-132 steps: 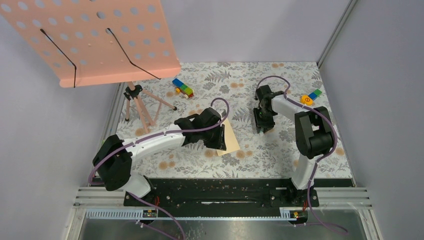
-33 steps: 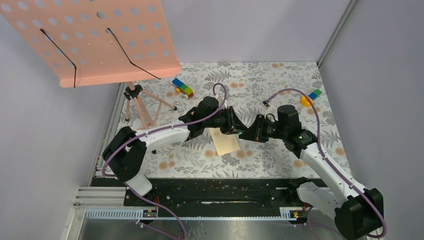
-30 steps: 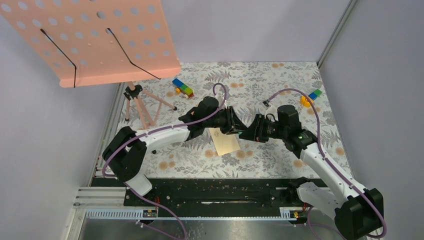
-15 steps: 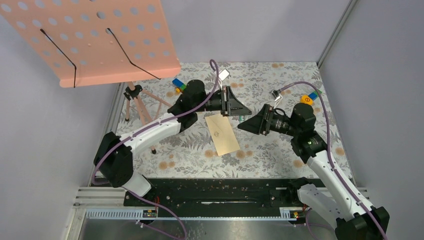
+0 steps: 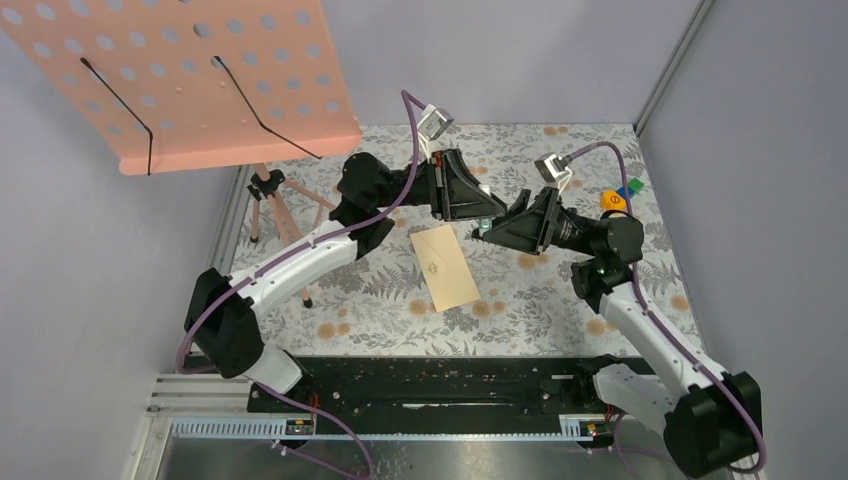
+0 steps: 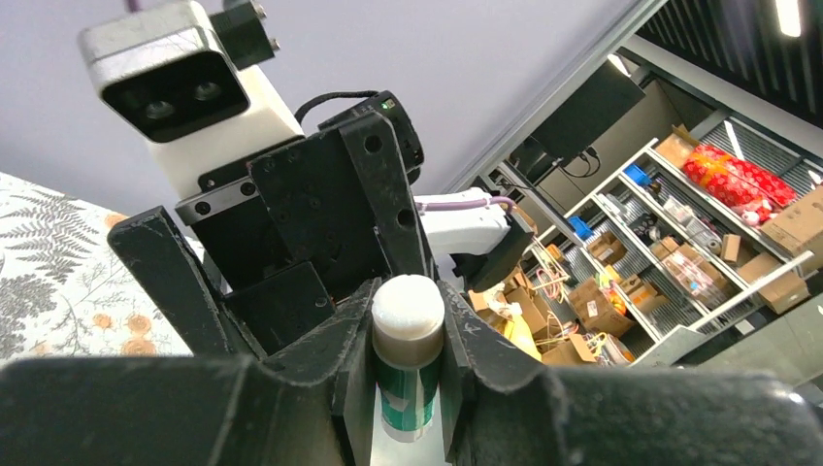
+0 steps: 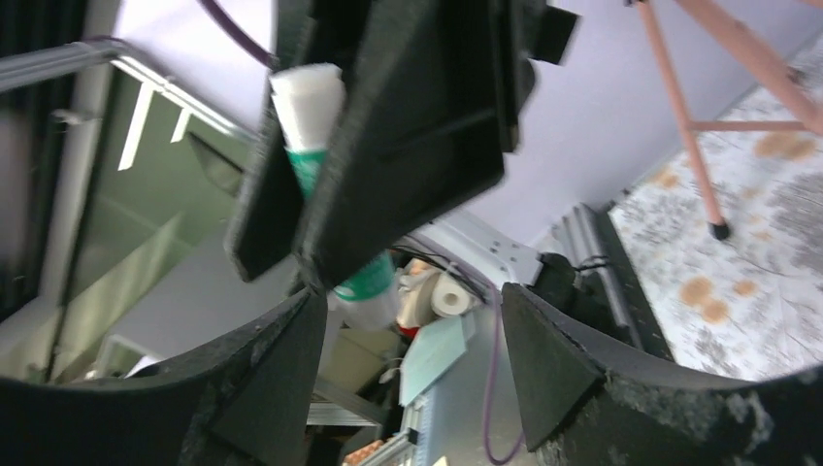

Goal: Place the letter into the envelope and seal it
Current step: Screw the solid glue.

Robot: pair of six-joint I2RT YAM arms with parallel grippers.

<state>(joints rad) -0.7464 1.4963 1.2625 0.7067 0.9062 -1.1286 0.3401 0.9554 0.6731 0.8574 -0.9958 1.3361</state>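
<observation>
A glue stick (image 6: 408, 361), white-capped with a green body, is clamped between the fingers of the left gripper (image 6: 408, 330), which is raised above the table (image 5: 520, 300) and pointed to the right. The right gripper (image 7: 412, 374) is held facing it, close by, with its jaws spread wide and nothing clasped in them. The envelope (image 5: 446, 268) is laid flat on the floral cover near the middle of the table, on the near side of both grippers and touched by neither. The letter cannot be made out as a separate sheet. A pink perforated stand (image 5: 190, 80) is seen at the far left.
</observation>
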